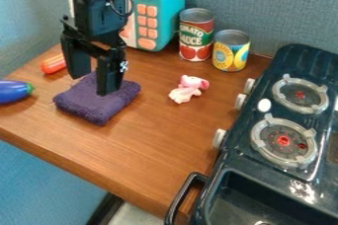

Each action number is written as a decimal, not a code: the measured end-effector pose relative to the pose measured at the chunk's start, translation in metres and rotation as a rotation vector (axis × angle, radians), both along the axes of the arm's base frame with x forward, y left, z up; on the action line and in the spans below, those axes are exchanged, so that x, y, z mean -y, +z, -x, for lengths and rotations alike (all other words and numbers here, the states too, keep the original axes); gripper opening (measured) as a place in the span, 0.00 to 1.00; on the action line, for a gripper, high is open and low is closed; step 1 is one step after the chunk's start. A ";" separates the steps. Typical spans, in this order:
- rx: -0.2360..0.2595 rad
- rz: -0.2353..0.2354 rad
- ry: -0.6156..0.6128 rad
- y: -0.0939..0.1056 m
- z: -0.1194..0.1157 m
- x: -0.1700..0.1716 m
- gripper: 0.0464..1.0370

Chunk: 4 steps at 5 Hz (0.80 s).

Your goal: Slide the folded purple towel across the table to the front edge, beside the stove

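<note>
In the camera view, the pincer [93, 85] hangs spread over the folded purple cloth [98, 101] on the desk [158, 142], pinching nothing. It looks like a positioning stage; gripping the cloth would call for careful alignment. Two cans [196, 36] [231, 51] stand behind, contents hidden.

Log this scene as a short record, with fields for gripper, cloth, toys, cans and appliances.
Gripper: open, over the cloth, contact unclear
Cloth: purple, folded
Toys: blue eggplant, pink-and-white figure
Cans: red can and yellow can, both upright
Appliances: teal toy microwave behind, dark toy stove at right
</note>
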State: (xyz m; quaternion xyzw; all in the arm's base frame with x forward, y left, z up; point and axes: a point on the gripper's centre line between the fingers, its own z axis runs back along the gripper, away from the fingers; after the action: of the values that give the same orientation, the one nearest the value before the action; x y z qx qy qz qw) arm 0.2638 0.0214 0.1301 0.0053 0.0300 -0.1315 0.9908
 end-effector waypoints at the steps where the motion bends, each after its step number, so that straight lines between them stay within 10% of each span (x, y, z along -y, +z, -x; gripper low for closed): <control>1: -0.024 0.002 0.002 -0.007 0.001 0.000 0.96; 4: 0.088 -0.015 0.054 -0.020 -0.052 -0.054 0.96</control>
State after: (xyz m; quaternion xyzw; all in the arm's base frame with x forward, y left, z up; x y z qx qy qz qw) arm 0.3163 0.0752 0.1099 0.0178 -0.0127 -0.1043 0.9943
